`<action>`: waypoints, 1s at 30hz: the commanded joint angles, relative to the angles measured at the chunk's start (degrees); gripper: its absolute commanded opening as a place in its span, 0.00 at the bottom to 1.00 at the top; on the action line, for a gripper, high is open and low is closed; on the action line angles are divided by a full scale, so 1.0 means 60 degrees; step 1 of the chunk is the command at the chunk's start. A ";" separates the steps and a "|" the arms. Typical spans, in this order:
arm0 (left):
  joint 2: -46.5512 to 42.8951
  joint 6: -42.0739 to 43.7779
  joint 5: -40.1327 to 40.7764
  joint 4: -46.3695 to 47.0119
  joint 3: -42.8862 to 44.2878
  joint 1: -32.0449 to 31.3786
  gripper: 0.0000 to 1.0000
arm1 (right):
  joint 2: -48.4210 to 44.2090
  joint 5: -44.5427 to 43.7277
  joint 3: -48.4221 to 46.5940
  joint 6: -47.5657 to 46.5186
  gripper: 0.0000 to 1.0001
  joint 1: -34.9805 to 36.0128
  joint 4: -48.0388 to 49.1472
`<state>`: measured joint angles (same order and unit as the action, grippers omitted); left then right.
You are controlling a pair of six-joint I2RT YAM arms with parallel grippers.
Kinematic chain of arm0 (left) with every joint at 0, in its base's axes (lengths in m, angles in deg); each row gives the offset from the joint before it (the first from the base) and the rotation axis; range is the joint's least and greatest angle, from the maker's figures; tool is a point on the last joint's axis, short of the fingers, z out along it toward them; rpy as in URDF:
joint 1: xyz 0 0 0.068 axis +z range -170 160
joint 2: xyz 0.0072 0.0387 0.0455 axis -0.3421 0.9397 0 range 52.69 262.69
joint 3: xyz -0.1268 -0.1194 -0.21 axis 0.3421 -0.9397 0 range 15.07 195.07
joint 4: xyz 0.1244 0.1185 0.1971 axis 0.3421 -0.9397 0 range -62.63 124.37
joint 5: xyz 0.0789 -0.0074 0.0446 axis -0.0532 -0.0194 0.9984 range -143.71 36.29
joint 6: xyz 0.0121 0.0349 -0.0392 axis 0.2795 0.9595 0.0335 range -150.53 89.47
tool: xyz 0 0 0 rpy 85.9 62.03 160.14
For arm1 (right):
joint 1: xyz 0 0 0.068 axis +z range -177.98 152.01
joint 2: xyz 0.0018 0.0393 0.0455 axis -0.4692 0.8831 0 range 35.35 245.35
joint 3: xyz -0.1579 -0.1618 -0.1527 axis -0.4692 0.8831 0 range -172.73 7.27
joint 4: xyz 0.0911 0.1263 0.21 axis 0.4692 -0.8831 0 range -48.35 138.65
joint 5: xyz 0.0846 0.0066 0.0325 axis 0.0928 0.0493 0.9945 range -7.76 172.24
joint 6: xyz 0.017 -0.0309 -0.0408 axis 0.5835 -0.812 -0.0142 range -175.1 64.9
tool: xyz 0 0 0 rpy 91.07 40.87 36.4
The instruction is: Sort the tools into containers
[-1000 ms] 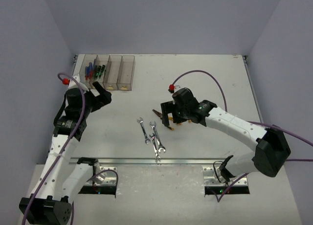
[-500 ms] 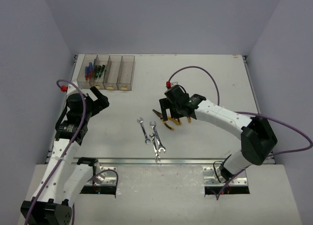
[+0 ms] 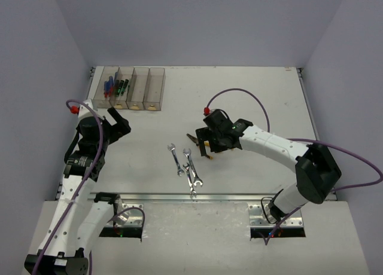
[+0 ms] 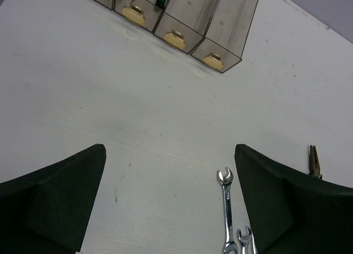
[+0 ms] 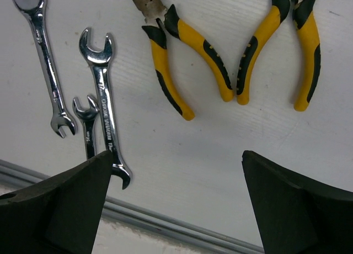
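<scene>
Silver wrenches (image 5: 102, 99) (three of them) are laid out near the middle of the white table (image 3: 251, 95). Their long axes run roughly from the near edge toward the far one, a bit tilted, and two of them are touching. Just beside them two yellow-and-black pliers (image 5: 176, 55) are spotted. In the right wrist view their noses are pointed at the top and their handles are splayed toward the bottom.

The right tool (image 5: 176, 154) is held right over the pliers, spread wide and released, with nothing grasped. The left tool (image 4: 170, 149) is spread just as wide and is also empty, held over bare table between the wrenches and the containers (image 3: 130, 86).

Those four smoky bins are lined up at the far left corner, long sides running near to far, yellowish knobs at the near ends. Screwdrivers (image 3: 109, 85) are already lying lengthwise in the two leftmost bins — blue-handled in the first, black-and-green in the second.
</scene>
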<state>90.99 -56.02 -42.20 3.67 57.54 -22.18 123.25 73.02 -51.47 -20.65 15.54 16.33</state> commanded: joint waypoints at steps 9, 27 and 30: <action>-0.0163 0.0265 -0.0263 0.0170 0.0190 0.0007 1.00 | 0.0738 -0.0488 -0.1021 0.0463 0.65 0.1069 -0.1049; -0.0406 0.0271 -0.0570 0.0289 0.0041 -0.0112 1.00 | 0.3398 -0.0260 -0.2485 0.0534 0.48 0.2120 -0.0649; -0.0359 0.0279 -0.0573 0.0283 0.0041 -0.0185 1.00 | 0.3703 -0.0233 -0.2606 0.0601 0.45 0.2135 -0.0775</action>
<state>89.16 -54.95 -44.98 3.21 57.70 -22.63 144.02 72.01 -64.56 -17.60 28.09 12.17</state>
